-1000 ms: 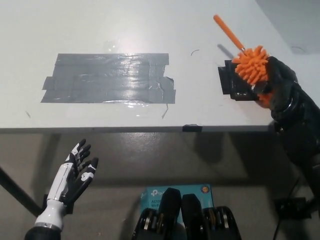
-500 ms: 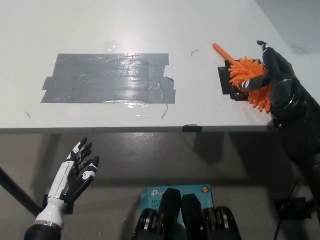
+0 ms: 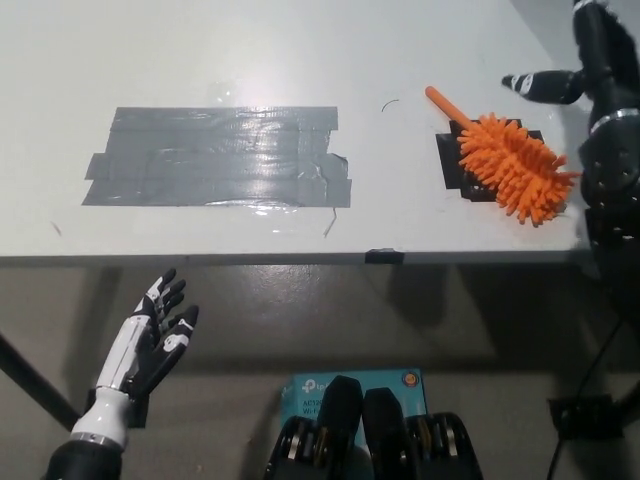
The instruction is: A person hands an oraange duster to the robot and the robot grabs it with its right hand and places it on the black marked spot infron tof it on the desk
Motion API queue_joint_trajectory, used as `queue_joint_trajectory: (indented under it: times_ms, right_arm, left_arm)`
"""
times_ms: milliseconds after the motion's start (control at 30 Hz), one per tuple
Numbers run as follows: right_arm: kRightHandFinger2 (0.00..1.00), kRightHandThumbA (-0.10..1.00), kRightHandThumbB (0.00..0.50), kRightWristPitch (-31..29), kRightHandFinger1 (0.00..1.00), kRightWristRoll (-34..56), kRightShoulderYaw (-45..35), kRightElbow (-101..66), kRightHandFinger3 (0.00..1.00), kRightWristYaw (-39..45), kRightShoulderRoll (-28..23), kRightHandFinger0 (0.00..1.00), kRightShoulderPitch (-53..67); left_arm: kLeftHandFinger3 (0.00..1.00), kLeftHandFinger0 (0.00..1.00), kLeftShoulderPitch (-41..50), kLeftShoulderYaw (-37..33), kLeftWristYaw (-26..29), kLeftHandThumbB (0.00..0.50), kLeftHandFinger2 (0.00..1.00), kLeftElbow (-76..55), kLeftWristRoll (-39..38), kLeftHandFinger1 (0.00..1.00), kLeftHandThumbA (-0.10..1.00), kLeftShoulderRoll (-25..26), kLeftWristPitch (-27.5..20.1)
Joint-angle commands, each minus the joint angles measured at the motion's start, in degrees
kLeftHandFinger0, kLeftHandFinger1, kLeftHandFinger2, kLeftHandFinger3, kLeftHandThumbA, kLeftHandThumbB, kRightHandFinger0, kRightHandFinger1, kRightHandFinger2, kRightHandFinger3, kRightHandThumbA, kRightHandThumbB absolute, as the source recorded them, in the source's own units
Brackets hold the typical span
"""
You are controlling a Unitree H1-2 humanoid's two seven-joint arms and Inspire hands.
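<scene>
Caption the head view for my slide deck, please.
Orange duster lies on the black marked spot; black right hand open above, white left hand resting low.

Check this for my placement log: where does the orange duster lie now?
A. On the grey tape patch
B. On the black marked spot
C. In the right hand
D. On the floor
B: the orange duster lies across the black marked spot, with the right hand lifted clear.

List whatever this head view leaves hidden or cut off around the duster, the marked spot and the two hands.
- Black marked spot: the orange duster lies across it, hiding most of it.
- Right hand: cut off by the picture's top and right edges; its fingers are apart, off the duster.
- Left hand: open, resting below the desk edge; its arm leaves the bottom edge.
</scene>
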Motion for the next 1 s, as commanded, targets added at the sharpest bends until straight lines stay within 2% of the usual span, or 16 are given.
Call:
queue_joint_trajectory:
  times_ms: [0,33,100,133,167,233,333,367,433,467,533,567,667,833,967]
  right_arm:
    - [1.00,0.92,0.375,-2.74,1.00,5.03,-6.08,-24.38,1.00,1.30,-3.04,1.00,4.57]
    - [1.00,0.92,0.368,-4.94,1.00,11.20,-8.44,-29.00,1.00,2.53,-2.18,1.00,7.51]
    - [1.00,0.93,0.351,-6.90,1.00,15.58,-9.98,-33.32,1.00,3.28,-1.73,1.00,10.88]
    - [1.00,0.92,0.308,-7.46,1.00,18.52,-10.89,-37.02,1.00,3.41,-0.70,1.00,14.65]
    - [1.00,0.92,0.303,-7.46,1.00,18.52,-10.89,-37.02,1.00,3.41,-0.70,1.00,14.65]
    - [1.00,1.00,0.252,-8.43,1.00,23.43,-12.02,-41.51,1.00,3.38,1.35,1.00,20.18]
    - [1.00,1.00,0.256,-12.26,1.00,26.34,-12.03,-42.81,1.00,2.46,3.28,1.00,25.65]
    - [1.00,1.00,0.258,-13.58,1.00,26.59,-11.79,-42.66,1.00,2.08,3.94,1.00,27.47]
    - [1.00,1.00,0.193,-18.40,1.00,27.23,-11.02,-41.34,1.00,1.31,5.54,1.00,32.60]
    - [1.00,1.00,0.178,-19.59,1.00,27.30,-10.88,-40.86,1.00,1.15,5.82,1.00,33.51]
    - [1.00,1.00,0.171,-21.75,1.00,26.87,-10.66,-39.74,1.00,0.78,6.64,1.00,35.35]
    - [1.00,1.00,0.145,-24.50,1.00,25.86,-9.96,-37.80,1.00,0.09,7.41,1.00,37.81]
    - [1.00,1.00,0.119,-28.13,1.00,23.90,-8.96,-34.05,1.00,-0.79,8.16,1.00,40.25]
    - [1.00,1.00,0.127,-33.36,1.00,21.44,-6.90,-24.89,1.00,-1.45,9.35,1.00,41.04]
    - [1.00,1.00,0.126,-34.34,1.00,22.45,-6.20,-18.29,1.00,-0.38,10.64,1.00,41.37]
  left_arm:
    - [1.00,0.98,-4.39,-0.33,-0.58,0.122,1.00,0.39,-0.48,1.00,0.79,-0.49,-1.07]
    - [1.00,1.00,-4.66,-0.77,-0.65,0.120,1.00,0.79,0.04,1.00,0.86,-0.53,-2.03]
    - [1.00,1.00,-4.70,-1.28,-0.70,0.127,1.00,1.26,0.62,1.00,0.94,-0.61,-2.93]
    - [1.00,1.00,-3.97,-1.49,-0.89,0.135,1.00,1.02,0.59,1.00,0.99,-0.69,-2.79]
    - [1.00,1.00,-3.97,-1.49,-0.89,0.136,1.00,1.02,0.59,1.00,0.99,-0.69,-2.79]
    - [1.00,1.00,-3.05,-1.82,-1.40,0.133,1.00,0.90,0.25,1.00,1.00,-0.77,-2.77]
    - [1.00,1.00,-2.62,-1.95,-1.29,0.133,1.00,1.21,0.27,1.00,1.00,-0.99,-3.08]
    - [1.00,1.00,-2.33,-2.02,-1.24,0.134,1.00,1.17,0.34,1.00,1.00,-1.07,-3.01]
    - [1.00,1.00,-1.01,-2.23,-1.53,0.138,1.00,0.90,0.06,1.00,1.00,-1.11,-2.66]
    - [1.00,1.00,-0.78,-2.26,-1.59,0.138,1.00,0.86,0.01,1.00,1.00,-1.08,-2.60]
    - [1.00,1.00,-0.43,-2.40,-1.41,0.119,1.00,0.86,0.31,1.00,1.00,-0.98,-2.95]
    - [1.00,1.00,0.21,-2.57,-1.44,0.115,1.00,0.90,0.46,1.00,1.00,-0.90,-3.40]
    - [1.00,1.00,0.78,-2.75,-1.60,0.134,1.00,1.17,0.16,1.00,0.99,-1.03,-3.60]
    - [1.00,1.00,1.57,-3.10,-1.04,0.127,1.00,1.03,0.90,1.00,0.99,-1.18,-3.57]
    - [1.00,1.00,2.27,-2.98,-1.08,0.110,1.00,1.08,0.30,1.00,0.98,-1.27,-4.24]
